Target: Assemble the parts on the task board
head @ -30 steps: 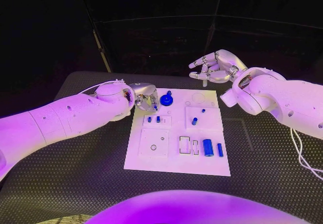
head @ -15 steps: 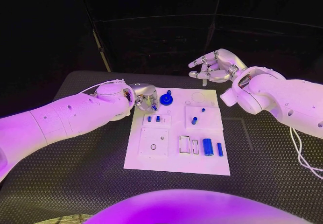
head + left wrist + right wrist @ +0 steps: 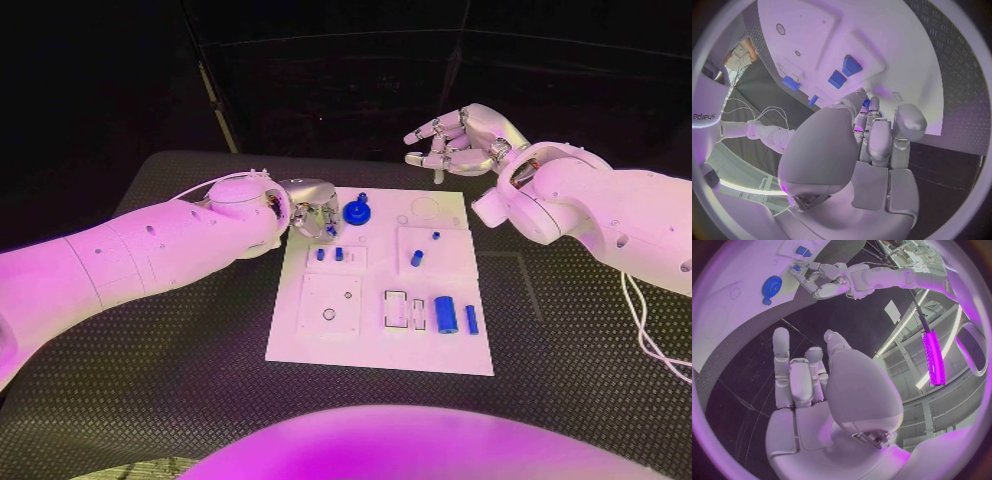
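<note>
Blue part pinched in left hand; right hand empty; lower squarely, slowly.

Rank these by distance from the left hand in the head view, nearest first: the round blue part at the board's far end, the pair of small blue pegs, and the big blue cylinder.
From the left hand, at the task board's far left corner:
1. Round blue part, just beside the hand at the far end.
2. Pair of small blue pegs, slightly nearer the robot, board's left side.
3. Big blue cylinder, board's near right part.
</note>
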